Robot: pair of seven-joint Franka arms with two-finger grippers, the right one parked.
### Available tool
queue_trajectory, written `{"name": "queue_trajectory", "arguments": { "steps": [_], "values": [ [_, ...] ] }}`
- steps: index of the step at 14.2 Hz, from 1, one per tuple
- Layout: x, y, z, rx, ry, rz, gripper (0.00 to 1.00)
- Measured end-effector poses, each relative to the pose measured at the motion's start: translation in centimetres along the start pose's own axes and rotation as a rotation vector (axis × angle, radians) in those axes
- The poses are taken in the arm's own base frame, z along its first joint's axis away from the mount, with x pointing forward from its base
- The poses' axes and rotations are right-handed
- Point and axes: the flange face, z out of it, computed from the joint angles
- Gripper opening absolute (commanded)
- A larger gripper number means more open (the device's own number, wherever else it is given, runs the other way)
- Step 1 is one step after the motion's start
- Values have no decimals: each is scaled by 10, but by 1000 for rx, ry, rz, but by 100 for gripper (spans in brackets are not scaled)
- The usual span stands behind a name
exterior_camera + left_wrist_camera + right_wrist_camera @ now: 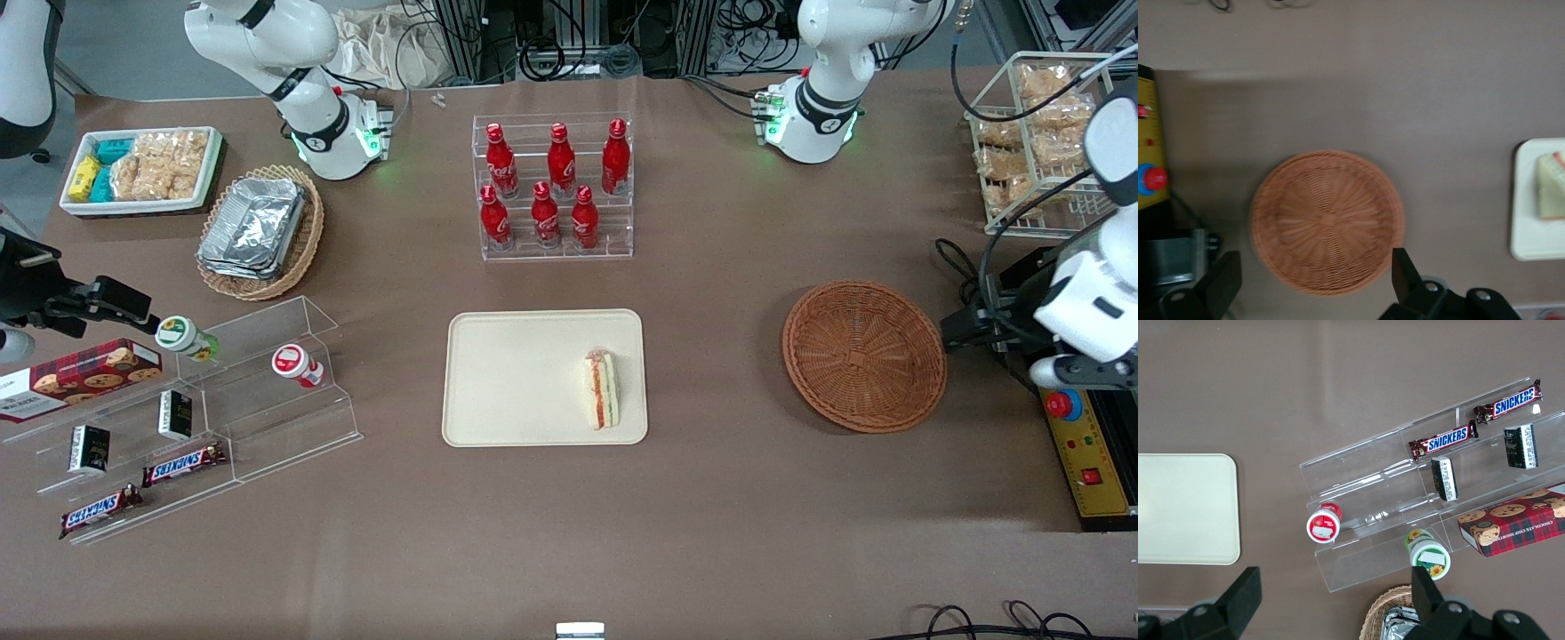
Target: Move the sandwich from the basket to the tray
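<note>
The sandwich (603,389) lay on the cream tray (498,373), the wicker basket (863,356) empty. The left gripper (1313,283) hung wide open above the basket, holding nothing. Soft bread looked light and crushable, best held gently by its flat faces.

Place: a robotics lab staged like a small snack shop.
Bench (711,533): covered in brown cloth, two white robot arm bases (813,120) bolted on.
Lab signs: cable bundles (569,44), aluminium framing, yellow emergency-stop box (1089,449).
Shop props: clear rack of cola bottles (551,187), acrylic shelf with Snickers bars (182,464), cookie box (76,378).
</note>
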Motion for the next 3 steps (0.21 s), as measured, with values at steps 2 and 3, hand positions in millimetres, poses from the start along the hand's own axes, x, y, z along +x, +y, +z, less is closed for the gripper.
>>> {"name": "queue_trajectory", "arguments": {
  "steps": [2, 3],
  "values": [
    [-4, -8, -1, 20, -3, 12, 100],
    [-4, -6, -1, 24, -3, 19, 100]
  ]
}}
